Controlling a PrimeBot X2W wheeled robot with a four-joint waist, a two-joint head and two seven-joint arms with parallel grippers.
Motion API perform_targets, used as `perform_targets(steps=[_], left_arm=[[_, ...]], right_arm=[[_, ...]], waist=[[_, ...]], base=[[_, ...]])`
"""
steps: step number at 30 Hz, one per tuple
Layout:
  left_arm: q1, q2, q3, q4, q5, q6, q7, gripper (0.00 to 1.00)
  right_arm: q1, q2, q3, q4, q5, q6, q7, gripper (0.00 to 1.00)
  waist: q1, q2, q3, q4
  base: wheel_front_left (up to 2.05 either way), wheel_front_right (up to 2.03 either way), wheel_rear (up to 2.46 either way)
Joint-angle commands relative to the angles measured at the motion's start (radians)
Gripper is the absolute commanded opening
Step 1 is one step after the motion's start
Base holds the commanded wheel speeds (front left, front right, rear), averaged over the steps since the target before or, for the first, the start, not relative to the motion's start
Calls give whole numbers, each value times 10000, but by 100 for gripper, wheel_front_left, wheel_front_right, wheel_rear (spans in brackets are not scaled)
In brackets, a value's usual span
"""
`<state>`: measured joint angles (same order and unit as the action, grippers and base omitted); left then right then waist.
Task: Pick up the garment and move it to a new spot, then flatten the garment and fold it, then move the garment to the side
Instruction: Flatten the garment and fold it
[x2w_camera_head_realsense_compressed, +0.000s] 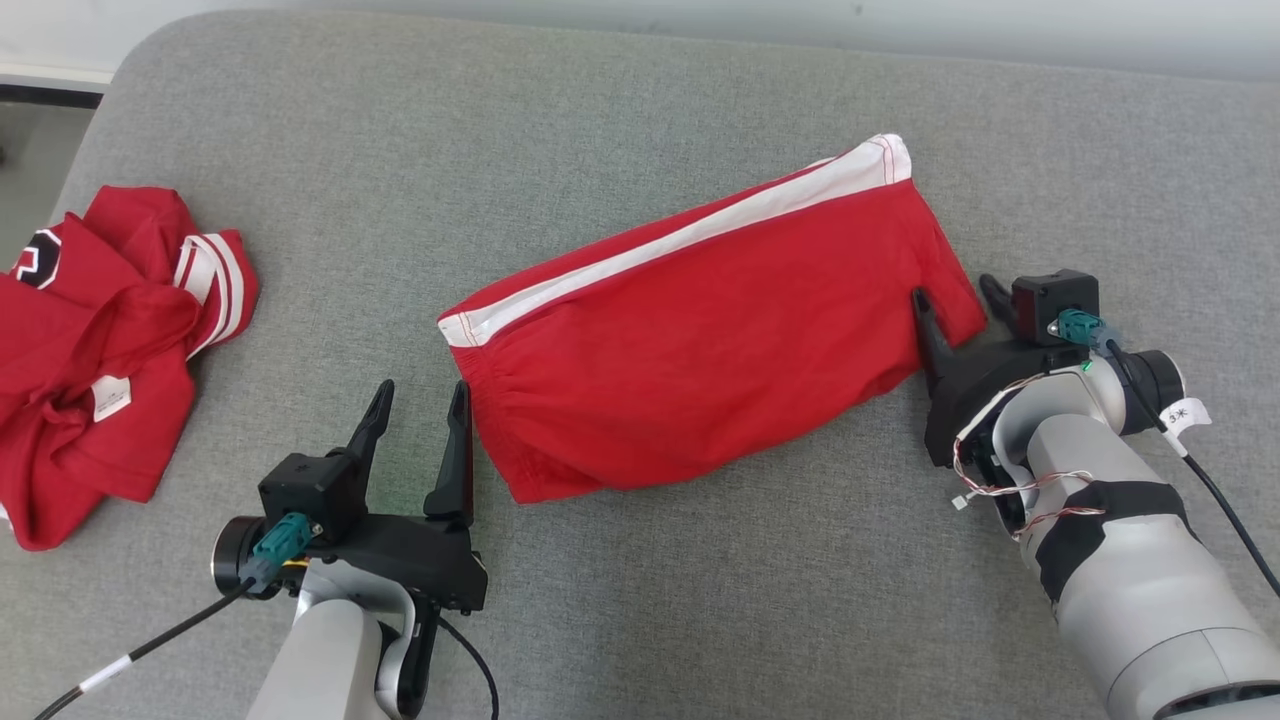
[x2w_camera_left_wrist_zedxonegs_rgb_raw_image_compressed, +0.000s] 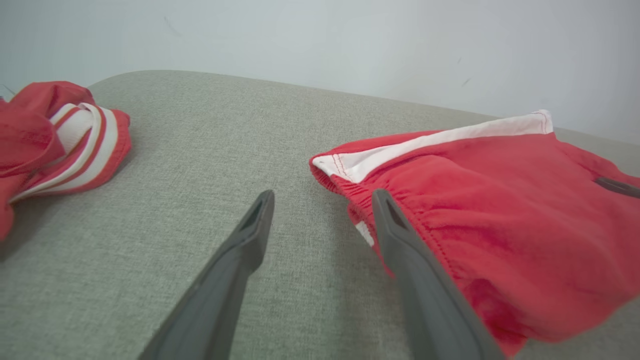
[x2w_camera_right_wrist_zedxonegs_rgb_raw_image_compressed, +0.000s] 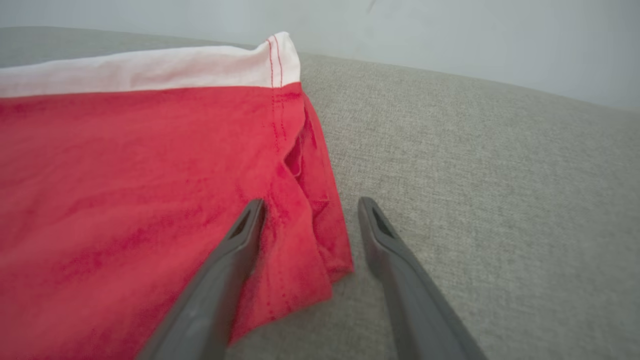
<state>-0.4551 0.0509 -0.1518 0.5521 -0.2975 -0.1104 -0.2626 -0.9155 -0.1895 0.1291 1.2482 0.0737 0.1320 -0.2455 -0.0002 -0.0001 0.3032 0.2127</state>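
Dark-fingered left pincer (x2w_camera_head_realsense_compressed: 422, 395) is held wide at the near left. One finger is over the garment's gathered waistband (x2w_camera_left_wrist_zedxonegs_rgb_raw_image_compressed: 400, 195), the other over the bare padded surface (x2w_camera_head_realsense_compressed: 700, 600). The right pincer (x2w_camera_head_realsense_compressed: 953, 295) is spread just as wide, straddling the hem corner (x2w_camera_right_wrist_zedxonegs_rgb_raw_image_compressed: 320, 240). Nothing is gripped by either.

The garment (x2w_camera_head_realsense_compressed: 700, 340) is laid folded mid-surface, white stripe (x2w_camera_head_realsense_compressed: 700, 225) on the far side.

Risks:
- If only the top layer is pinched at either end, the fold is likely opened on lift.
- If the two ends are raised unevenly, a twist is expected.
- If it is dragged rather than lifted, bunching on the coarse weave is probable.

Room: bare surface is available in front, to the right and beyond. The left is taken by a crumpled red top (x2w_camera_head_realsense_compressed: 110, 340), so a snag is possible there. The far edge (x2w_camera_head_realsense_compressed: 700, 40) is rounded and backed by a wall (x2w_camera_left_wrist_zedxonegs_rgb_raw_image_compressed: 350, 40). A drop-off is seen at the far left corner.
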Motion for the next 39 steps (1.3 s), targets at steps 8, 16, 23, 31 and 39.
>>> perform_targets(steps=[8,16,23,31,39], left_arm=[[439,-9,74,132,303,-27,-33,100],[1133,-2,274,238,612,-88,-33,100],[1870,-4,598,171,805,-114,-33,100],[2725,-4,956,36,1187,-184,-33,100],[3334,-5,1170,-84,1186,-190,-33,100]], right_arm=[[594,62,-187,279,477,-26,-70,0],[1741,398,-812,-628,1151,-26,-198,0],[3112,650,-1168,-1668,1466,-26,-203,0],[4333,920,-1374,-2315,1559,-26,-205,0],[4943,1093,-1535,-2625,1472,-26,-205,0]], waist=[[2,1,-464,-182],[2,1,-1274,-724],[2,1,-1932,-1238],[2,1,-2576,-1643],[2,1,-2853,-1840]], base=[[0,0,0],[0,0,0],[0,0,0],[0,0,0],[0,0,0]])
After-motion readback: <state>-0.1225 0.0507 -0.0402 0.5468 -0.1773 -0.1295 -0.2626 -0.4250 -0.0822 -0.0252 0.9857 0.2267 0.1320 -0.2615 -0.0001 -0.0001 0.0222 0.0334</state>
